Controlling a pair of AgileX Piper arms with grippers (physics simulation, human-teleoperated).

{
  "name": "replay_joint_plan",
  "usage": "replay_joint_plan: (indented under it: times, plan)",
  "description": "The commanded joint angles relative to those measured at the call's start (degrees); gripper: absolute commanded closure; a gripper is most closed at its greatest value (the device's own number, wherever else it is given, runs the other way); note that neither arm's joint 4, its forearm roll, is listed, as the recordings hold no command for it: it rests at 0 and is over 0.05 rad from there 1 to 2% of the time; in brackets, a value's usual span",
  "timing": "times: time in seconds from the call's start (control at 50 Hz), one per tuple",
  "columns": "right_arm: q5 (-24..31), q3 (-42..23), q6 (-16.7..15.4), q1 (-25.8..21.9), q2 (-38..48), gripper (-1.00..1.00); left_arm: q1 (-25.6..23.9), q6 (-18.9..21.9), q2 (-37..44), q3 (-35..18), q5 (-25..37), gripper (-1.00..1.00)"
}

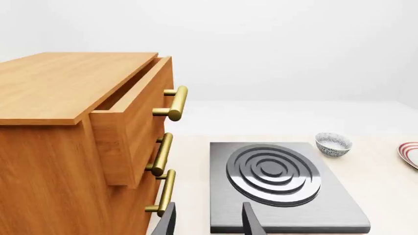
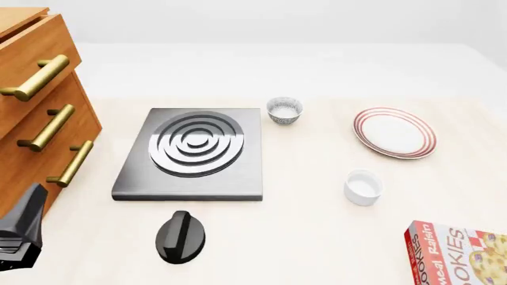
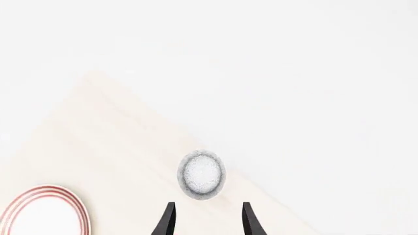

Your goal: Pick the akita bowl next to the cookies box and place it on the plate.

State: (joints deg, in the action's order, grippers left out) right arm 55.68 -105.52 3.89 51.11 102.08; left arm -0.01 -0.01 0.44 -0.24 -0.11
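Near the table (image 3: 117, 147) edge: akita bowl (image 3: 201, 175), plate (image 3: 42, 213) nearby. Right gripper (image 3: 205, 223) spread wide, empty. Left gripper (image 1: 207, 223) likewise parted, holding nothing, facing hob (image 1: 281, 196).

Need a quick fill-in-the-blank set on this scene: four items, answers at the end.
1. The plate has thin ___ rings around its rim.
2. The wooden cabinet's top drawer stands partly ___.
3. The black knob lies on the table just nearer the arms than the ___.
4. The white lettering on the red box reads ___.

Missing words: red; open; stove burner; COOKIES.
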Motion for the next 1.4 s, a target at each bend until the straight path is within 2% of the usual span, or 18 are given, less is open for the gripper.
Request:
replay_joint_plan:
  times: [0.02,0.24,0.26,0.38,0.82,1.4]
  plan:
    - [0.78,-3.68,0.12,0.91,3.45,-1.00,0.00,0.00,0.01,0.00,0.00,-1.00]
    - [-1.50,-2.78,-0.29,1.97,4.75,-1.00,-0.02,0.01,0.00,0.00,0.00,-1.00]
    - [-2.31,-1.65,0.00,0.74,4.23,-1.00,0.01,0.01,0.00,0.00,0.00,-1.00]
    - [-4.30,0.08,-1.67,2.66,5.25,-1.00,-0.01,0.01,0.01,0.00,0.00,-1.00]
    - [-10.89,7.33,-1.97,2.53,6.13,-1.00,0.01,0.01,0.00,0.00,0.00,-1.00]
    - [-15.95,8.33,-2.44,1.41,10.38,-1.00,0.00,0.00,0.01,0.00,0.00,-1.00]
